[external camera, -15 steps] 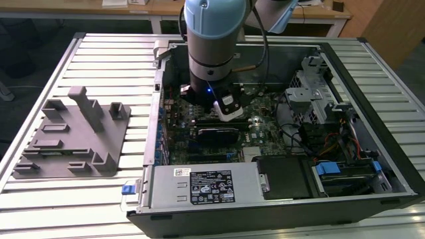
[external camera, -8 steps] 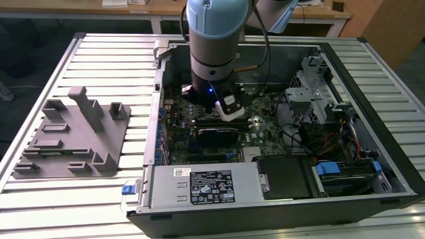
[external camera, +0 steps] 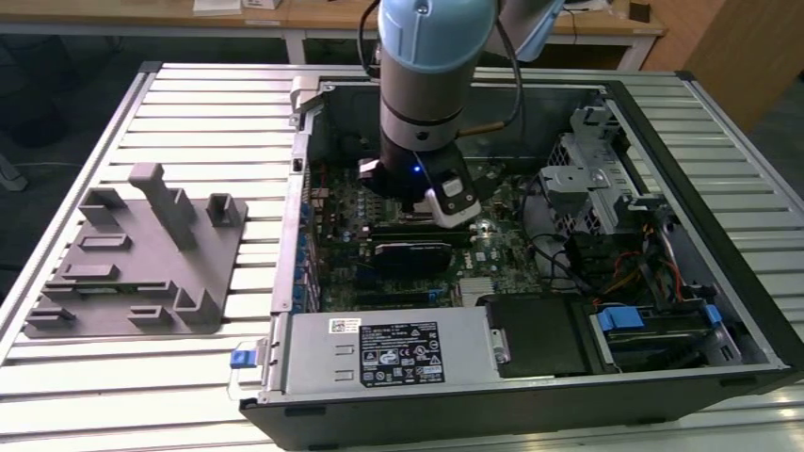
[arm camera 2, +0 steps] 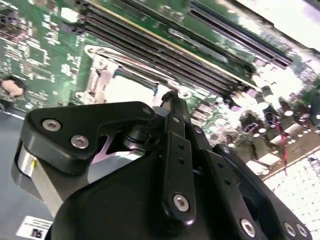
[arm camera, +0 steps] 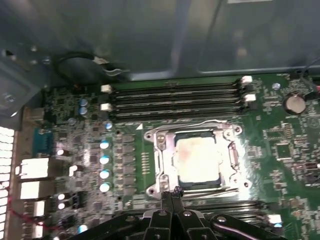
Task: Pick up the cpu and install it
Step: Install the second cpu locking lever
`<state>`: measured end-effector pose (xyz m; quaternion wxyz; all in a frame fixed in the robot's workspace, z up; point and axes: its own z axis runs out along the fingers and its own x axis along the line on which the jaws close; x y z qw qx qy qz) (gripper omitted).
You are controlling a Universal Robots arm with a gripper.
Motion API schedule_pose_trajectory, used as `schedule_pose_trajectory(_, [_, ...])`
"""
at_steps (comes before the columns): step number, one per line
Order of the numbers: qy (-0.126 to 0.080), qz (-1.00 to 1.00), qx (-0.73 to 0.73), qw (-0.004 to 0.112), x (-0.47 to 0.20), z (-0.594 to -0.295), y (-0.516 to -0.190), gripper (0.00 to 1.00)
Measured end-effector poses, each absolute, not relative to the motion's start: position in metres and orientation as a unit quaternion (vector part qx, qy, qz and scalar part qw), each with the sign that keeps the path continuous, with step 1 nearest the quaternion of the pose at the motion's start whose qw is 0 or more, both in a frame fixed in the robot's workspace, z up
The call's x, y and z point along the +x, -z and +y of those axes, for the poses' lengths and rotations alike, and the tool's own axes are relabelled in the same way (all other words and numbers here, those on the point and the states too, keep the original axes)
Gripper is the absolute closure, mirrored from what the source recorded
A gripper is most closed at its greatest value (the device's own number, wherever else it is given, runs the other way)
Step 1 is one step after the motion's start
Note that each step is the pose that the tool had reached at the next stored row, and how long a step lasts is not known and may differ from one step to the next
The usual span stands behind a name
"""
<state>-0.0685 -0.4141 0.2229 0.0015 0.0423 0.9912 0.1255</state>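
The cpu (arm camera: 197, 159), a pale shiny square, lies flat inside the metal-framed socket (arm camera: 161, 155) on the green motherboard. In the second wrist view the cpu (arm camera 2: 131, 89) is a bright patch within the socket frame (arm camera 2: 102, 75). My gripper (arm camera: 170, 192) is shut, its two black fingers pressed together with nothing between them. The tips hang over the socket frame's edge, just beside the cpu and apart from it. The second wrist view has the gripper (arm camera 2: 170, 95) at the same frame edge. In the exterior view the arm (external camera: 425, 85) reaches down into the open computer case (external camera: 703, 235).
Rows of memory slots (arm camera: 175, 97) run beside the socket. A power supply (external camera: 383, 348) and a drive cage (external camera: 603, 198) with cables crowd the case. A grey plastic fixture (external camera: 138, 254) sits on the slatted table at the exterior view's left.
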Motion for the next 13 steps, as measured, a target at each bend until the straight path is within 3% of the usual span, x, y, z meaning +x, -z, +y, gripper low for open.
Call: schedule_pose_trajectory(13, [-0.123,0.991,0.042,0.002,-0.046,-0.397,-0.223,0.89])
